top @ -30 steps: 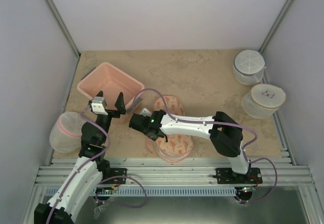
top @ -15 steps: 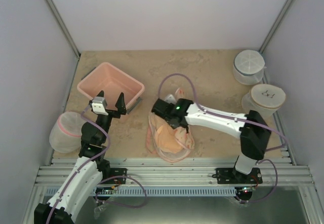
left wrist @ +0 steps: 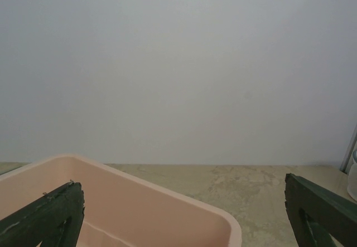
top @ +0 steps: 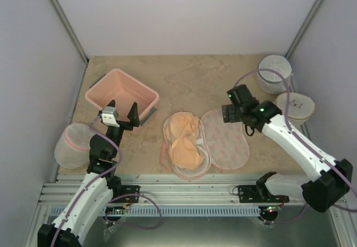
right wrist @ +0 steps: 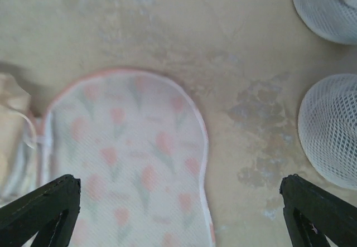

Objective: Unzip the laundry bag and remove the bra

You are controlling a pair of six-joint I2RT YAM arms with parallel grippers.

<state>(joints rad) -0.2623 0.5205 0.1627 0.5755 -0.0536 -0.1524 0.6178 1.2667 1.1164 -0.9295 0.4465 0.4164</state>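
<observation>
The laundry bag (top: 226,141) lies unzipped and spread open at the table's near middle, its patterned flap folded out to the right; the flap also shows in the right wrist view (right wrist: 128,163). The peach-orange bra (top: 184,141) lies exposed on the bag's left half, cups up. My right gripper (top: 230,114) is open and empty, raised above the table just past the flap's far right end. My left gripper (top: 119,113) is open and empty, held up beside the pink tub, well left of the bag.
A pink plastic tub (top: 121,94) stands at the back left, its rim also in the left wrist view (left wrist: 167,194). Two round white mesh containers (top: 274,73) (top: 290,111) stand at the right; another (top: 72,145) stands at the near left.
My right arm swung from over the bag to the right, folding the patterned flap open and letting it go. The bra is now uncovered. The left arm has not moved.
</observation>
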